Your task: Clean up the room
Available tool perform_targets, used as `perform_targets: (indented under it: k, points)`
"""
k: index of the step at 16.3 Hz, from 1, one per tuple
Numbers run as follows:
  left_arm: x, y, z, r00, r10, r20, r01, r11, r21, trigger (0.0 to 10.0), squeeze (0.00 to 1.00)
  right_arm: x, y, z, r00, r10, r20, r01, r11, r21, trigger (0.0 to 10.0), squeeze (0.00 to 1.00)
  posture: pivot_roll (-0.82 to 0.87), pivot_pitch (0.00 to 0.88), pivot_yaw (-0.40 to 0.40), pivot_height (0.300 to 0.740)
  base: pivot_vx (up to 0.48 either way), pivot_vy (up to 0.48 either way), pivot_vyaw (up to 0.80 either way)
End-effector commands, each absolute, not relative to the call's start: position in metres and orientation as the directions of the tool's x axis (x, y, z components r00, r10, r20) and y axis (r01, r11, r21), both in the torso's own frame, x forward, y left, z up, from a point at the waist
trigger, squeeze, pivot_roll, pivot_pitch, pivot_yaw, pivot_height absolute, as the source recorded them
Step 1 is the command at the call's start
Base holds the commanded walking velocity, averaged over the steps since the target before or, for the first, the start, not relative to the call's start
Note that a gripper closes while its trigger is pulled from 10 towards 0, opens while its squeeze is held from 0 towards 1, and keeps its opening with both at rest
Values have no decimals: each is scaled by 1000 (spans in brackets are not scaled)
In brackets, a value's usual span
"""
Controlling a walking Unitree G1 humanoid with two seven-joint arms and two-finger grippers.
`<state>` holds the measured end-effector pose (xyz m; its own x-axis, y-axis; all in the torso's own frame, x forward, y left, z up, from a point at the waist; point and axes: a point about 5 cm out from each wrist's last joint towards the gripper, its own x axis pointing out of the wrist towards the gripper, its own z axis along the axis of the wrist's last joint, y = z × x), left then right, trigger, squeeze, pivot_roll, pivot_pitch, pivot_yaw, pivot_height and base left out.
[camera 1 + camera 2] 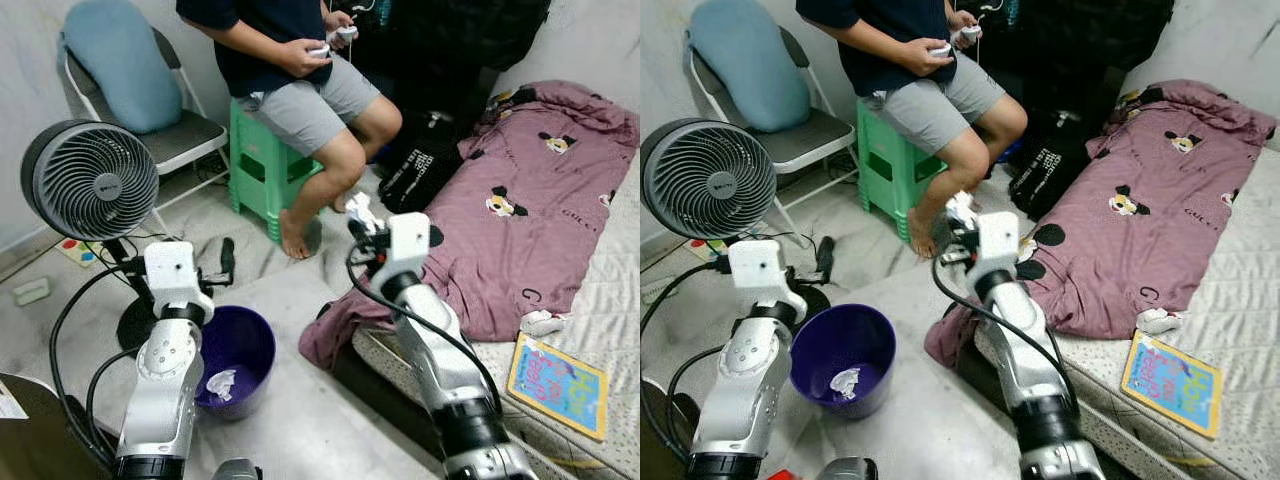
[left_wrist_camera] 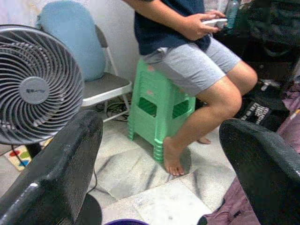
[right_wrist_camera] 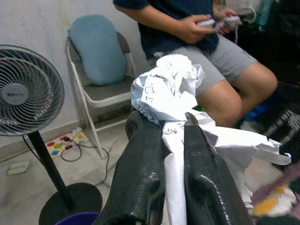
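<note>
My right gripper (image 3: 172, 129) is shut on a crumpled white paper (image 3: 168, 86) printed with black marks, held up in the air above the floor between the bed and the purple bin (image 1: 250, 335). The same paper (image 1: 361, 212) shows at the tip of the right arm in the eye views. A wad of white paper (image 1: 220, 382) lies in the bottom of the bin. My left gripper (image 2: 159, 187) is open and empty, just above the far rim of the bin. Another crumpled paper (image 1: 542, 322) lies on the bed beside a colourful book (image 1: 556, 385).
A person (image 1: 300, 90) sits on a green stool (image 1: 262, 170) straight ahead, bare foot on the floor. A standing fan (image 1: 90, 182) and a folding chair with a blue cushion (image 1: 125, 65) are at the left. The bed with a mauve blanket (image 1: 520, 210) is at the right.
</note>
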<state>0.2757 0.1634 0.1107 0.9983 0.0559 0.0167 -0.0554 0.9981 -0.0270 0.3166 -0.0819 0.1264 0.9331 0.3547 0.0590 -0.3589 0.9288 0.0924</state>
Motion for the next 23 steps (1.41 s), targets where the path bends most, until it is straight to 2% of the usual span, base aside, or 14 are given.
perform_targets:
  k: [1,9,14,23]
  points:
    - [277,165,116,998,59,33,-58,998,-16,10000,0,318,-79,128,927,369,68,-373,924,77,10000,0,115,0,-43,740,0,0,0]
    - [287,156,119,999,0,35,1,1000,-19,10000,0,317,-86,127,934,348,76,-353,933,64,10000,0,81,0,-21,740,0,0,746]
    - [287,154,121,998,-30,53,32,999,-22,10000,0,317,-85,126,934,350,72,-355,933,58,10000,0,87,0,-25,740,0,0,0]
    - [287,151,122,996,-61,64,63,998,-30,10000,0,317,-88,125,936,343,73,-348,936,58,10000,0,81,0,-20,740,358,0,0]
